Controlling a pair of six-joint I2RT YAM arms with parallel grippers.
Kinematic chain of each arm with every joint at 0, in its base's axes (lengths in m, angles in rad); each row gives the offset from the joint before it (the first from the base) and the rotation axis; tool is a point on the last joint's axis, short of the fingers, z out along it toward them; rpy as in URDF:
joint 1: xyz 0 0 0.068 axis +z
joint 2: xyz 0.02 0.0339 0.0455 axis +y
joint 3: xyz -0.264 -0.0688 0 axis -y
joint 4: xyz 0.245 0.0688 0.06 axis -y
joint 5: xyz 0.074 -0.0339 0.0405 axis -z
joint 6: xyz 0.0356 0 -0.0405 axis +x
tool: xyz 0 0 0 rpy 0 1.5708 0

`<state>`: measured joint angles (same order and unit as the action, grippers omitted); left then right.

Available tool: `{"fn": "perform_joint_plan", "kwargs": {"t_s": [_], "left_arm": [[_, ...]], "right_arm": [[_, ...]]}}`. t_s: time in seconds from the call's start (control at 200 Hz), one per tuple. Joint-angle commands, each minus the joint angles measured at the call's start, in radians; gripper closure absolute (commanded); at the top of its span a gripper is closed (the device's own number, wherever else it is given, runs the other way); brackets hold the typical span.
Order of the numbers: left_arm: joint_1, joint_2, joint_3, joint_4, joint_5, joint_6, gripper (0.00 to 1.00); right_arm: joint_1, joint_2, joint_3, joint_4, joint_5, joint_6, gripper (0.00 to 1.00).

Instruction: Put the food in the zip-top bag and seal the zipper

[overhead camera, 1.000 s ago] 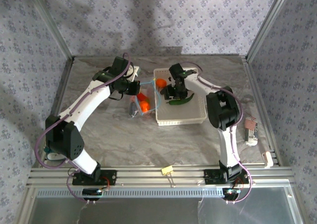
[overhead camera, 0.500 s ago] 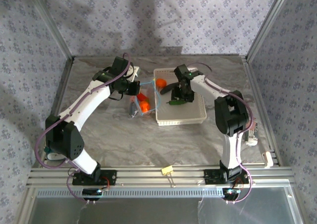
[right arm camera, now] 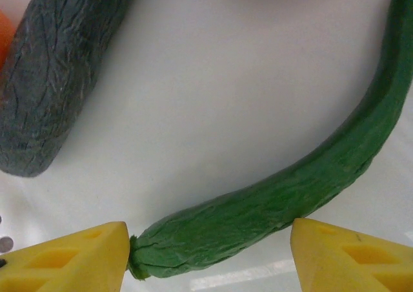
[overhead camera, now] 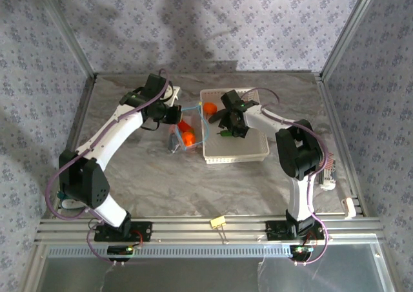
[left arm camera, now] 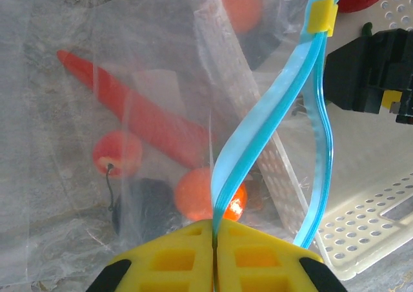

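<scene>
The marble-patterned counter [overhead camera: 161,176] carries everything, walled in by patterned panels. Both arms reach in toward the middle of it.

The white perforated basket [overhead camera: 235,155] sits right of centre. Just beside its left wall hangs the clear zip-top bag [left arm camera: 64,59], held up by its mouth over the counter. Its light blue zipper [left arm camera: 258,137] runs up from the left end effector [left arm camera: 215,230] and splits into two strips that bow apart, so the mouth gapes there; a small yellow slider [left arm camera: 321,16] sits at the far end.

The left end effector has its yellow fingers pressed tight together, with one blue strip of the zipper pinched between them.

The right end effector [right arm camera: 210,240] is down in the basket, fingers spread wide and clamped on nothing. A curved green vegetable [right arm camera: 290,188] lies across the gap, its stem end right against one finger. A thicker dark green piece [right arm camera: 58,72] lies close by on the basket floor.

Inside the bag I can see a long orange-red carrot [left arm camera: 135,111], a small round red fruit [left arm camera: 117,153], a round orange fruit [left arm camera: 200,195] and a dark piece [left arm camera: 139,205].
</scene>
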<state>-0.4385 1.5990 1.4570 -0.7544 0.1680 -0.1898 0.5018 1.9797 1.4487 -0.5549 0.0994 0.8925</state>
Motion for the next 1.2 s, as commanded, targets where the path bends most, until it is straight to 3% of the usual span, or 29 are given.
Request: {"fn": "perform_joint_plan", "kwargs": {"t_s": [0.0, 0.48, 0.555, 0.74, 0.845, 0.92, 1.194], "left_arm": [[0.007, -0.013, -0.004, 0.004, 0.004, 0.021, 0.90], [0.022, -0.027, -0.020, 0.012, 0.008, 0.023, 0.91], [0.021, -0.026, -0.018, 0.013, 0.011, 0.020, 0.91], [0.021, -0.032, -0.019, 0.013, 0.013, 0.016, 0.91], [0.022, -0.034, -0.020, 0.013, 0.013, 0.016, 0.91], [0.021, -0.031, -0.017, 0.013, 0.016, 0.014, 0.91], [0.021, -0.013, 0.009, 0.007, 0.028, 0.013, 0.91]], "right_arm": [[-0.008, 0.001, -0.014, 0.000, 0.037, 0.074, 0.29], [-0.016, 0.064, -0.037, 0.009, -0.029, 0.058, 0.37], [-0.017, 0.060, -0.048, 0.011, -0.027, 0.050, 0.44], [-0.007, 0.025, -0.074, 0.014, -0.019, 0.023, 0.77], [0.002, -0.001, -0.080, -0.001, 0.003, 0.002, 0.79], [0.011, -0.026, -0.079, -0.012, 0.015, -0.024, 0.86], [0.066, -0.203, -0.049, -0.009, 0.050, -0.225, 0.87]]}}
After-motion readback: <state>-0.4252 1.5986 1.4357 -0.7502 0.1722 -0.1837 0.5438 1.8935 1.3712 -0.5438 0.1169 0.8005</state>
